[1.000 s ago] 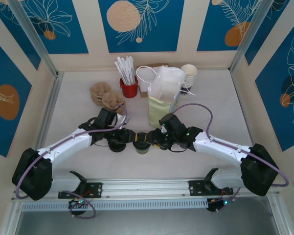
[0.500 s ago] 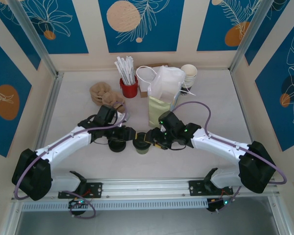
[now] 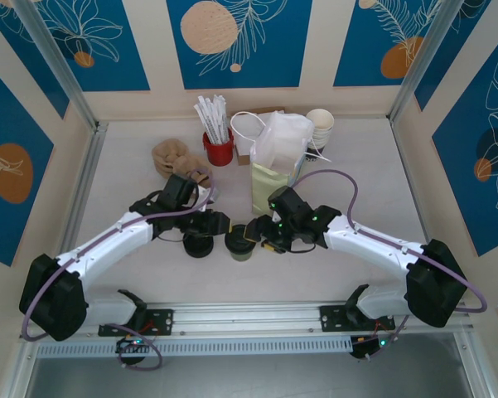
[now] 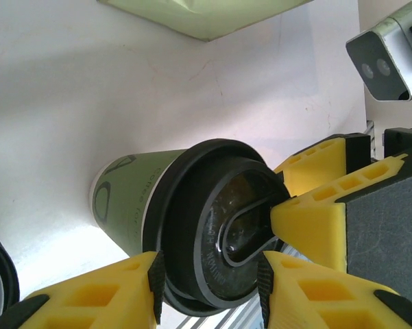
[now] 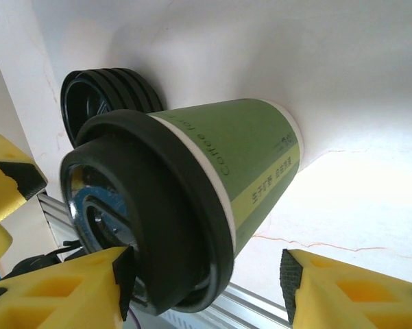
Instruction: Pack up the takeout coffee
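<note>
You have the takeout coffee (image 3: 239,242) upright on the counter (image 3: 124,174), in the lower middle of the top view, between your two hands. The left hand (image 4: 209,282) is part open at the lid: in its wrist view both black pads (image 4: 155,281) stand over the near part of the black lid (image 4: 219,226), with a gap between them. I judge that this hand holds nothing.

The right hand (image 5: 204,281) stands apart around the same cup. At the lower right of its wrist view you see a bare gap between the pad and the green wall of the cup, so this hand carries nothing.

Just left of the cup lies the low stack of loose black lids (image 3: 198,245). The light green paper bag (image 3: 269,189) stands just behind the cup, so I think the coffee must go there. A white bag (image 3: 282,141) sits over its top, and I cannot tell whether the mouth is free.

Be careful: a grip on the lid alone may pull the lid off when you lift.
</note>
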`<act>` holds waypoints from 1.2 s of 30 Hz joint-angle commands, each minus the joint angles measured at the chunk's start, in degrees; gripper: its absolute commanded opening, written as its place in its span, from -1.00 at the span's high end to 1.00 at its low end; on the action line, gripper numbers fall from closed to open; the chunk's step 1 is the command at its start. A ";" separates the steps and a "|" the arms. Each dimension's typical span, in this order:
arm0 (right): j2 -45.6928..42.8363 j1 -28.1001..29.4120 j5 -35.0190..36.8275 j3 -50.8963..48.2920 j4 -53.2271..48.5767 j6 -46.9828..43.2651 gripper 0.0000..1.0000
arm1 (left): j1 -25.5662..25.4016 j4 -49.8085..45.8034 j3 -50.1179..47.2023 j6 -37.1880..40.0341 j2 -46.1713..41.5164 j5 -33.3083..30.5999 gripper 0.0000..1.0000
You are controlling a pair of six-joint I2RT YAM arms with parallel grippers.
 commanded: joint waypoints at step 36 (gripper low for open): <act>-22.71 -19.45 -17.15 6.88 -5.33 -13.33 -0.17 | 9.39 7.40 1.31 -14.82 -11.67 -40.36 -0.51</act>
